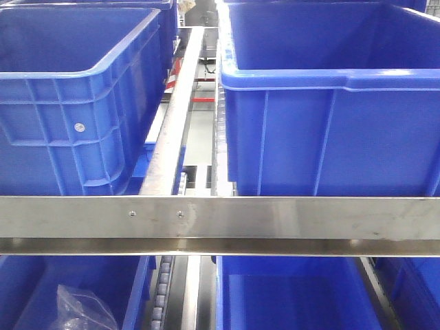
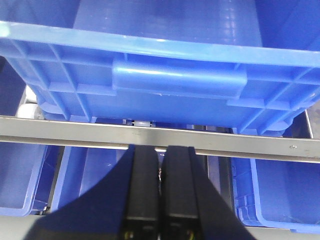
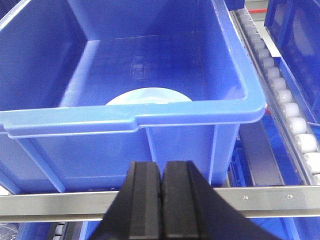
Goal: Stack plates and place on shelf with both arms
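Both claws, left gripper (image 2: 159, 190) and right gripper (image 3: 161, 200), pressed closed (empty)

Only one pale bluish-white plate (image 3: 148, 96) shows, in the right wrist view. It lies flat on the floor of a blue crate (image 3: 240, 107), near the front wall. Just its far arc is visible above the crate's front rim; the rest is hidden behind it. Glossy, plain, round edge. Could be two stacked plates, can't tell from this angle.
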